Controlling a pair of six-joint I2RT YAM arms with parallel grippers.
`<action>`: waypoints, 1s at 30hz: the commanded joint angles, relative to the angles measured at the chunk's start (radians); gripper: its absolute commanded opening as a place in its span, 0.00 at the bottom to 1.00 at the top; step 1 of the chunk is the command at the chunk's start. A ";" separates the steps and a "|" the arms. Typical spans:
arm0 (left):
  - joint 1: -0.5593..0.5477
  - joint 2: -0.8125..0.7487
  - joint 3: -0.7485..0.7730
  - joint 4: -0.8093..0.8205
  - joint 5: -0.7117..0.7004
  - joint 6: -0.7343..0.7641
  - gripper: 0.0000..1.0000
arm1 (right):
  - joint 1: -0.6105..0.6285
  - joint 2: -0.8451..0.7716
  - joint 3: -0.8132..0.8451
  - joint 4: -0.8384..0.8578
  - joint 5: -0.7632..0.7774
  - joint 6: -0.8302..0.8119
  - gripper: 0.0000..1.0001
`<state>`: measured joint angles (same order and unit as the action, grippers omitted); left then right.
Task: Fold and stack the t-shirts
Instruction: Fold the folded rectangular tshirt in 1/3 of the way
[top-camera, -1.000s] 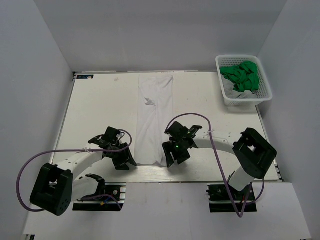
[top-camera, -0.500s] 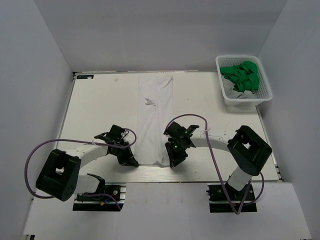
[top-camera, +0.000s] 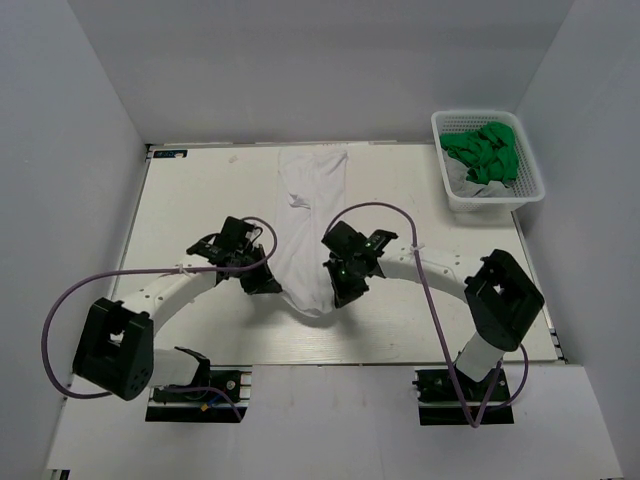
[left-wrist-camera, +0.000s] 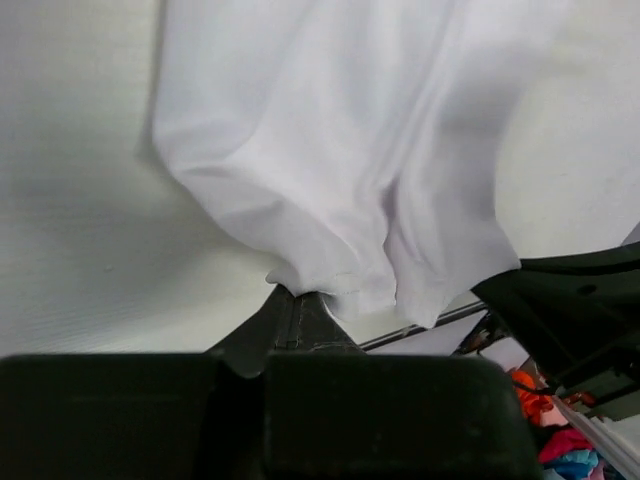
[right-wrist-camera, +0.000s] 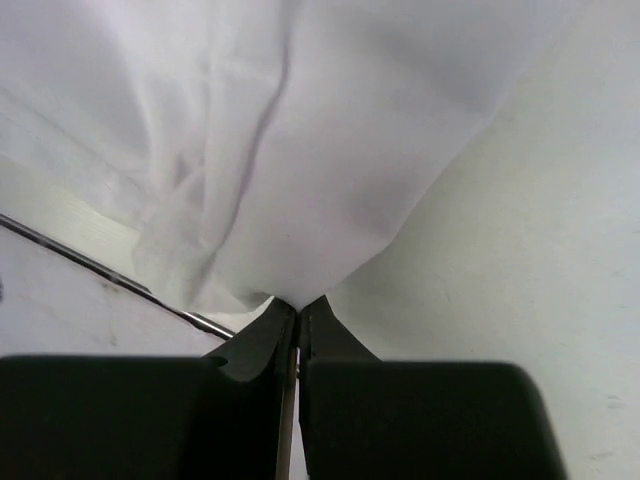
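A white t-shirt (top-camera: 310, 215), folded into a long narrow strip, runs down the middle of the table. Its near end is lifted off the surface and sags between my two grippers. My left gripper (top-camera: 270, 285) is shut on the strip's near left corner, and the wrist view shows the white t-shirt (left-wrist-camera: 340, 170) pinched at my left gripper (left-wrist-camera: 298, 293). My right gripper (top-camera: 338, 293) is shut on the near right corner; the white t-shirt (right-wrist-camera: 300, 130) hangs from my right gripper (right-wrist-camera: 298, 303). Green t-shirts (top-camera: 485, 150) lie bunched in the basket.
A white mesh basket (top-camera: 450, 190) stands at the back right corner of the table. The table's near edge (top-camera: 400, 355) lies nearer to me than the grippers. Purple cables loop over both arms.
Both grippers went from open to shut on the near corners of the white t-shirt, then moved away from the near edge, lifting that end so it sags between them.
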<state>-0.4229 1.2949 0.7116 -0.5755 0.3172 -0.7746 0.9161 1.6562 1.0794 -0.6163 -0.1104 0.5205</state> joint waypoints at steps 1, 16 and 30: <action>-0.005 0.026 0.098 -0.027 -0.040 0.015 0.00 | -0.026 -0.010 0.112 -0.082 0.106 0.016 0.00; 0.044 0.339 0.607 -0.144 -0.210 0.024 0.00 | -0.181 0.227 0.550 -0.203 0.206 -0.054 0.00; 0.107 0.587 0.882 -0.126 -0.126 0.118 0.00 | -0.299 0.462 0.893 -0.220 0.120 -0.068 0.00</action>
<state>-0.3271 1.8774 1.5421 -0.7059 0.1585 -0.6872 0.6369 2.0903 1.9114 -0.8169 0.0326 0.4629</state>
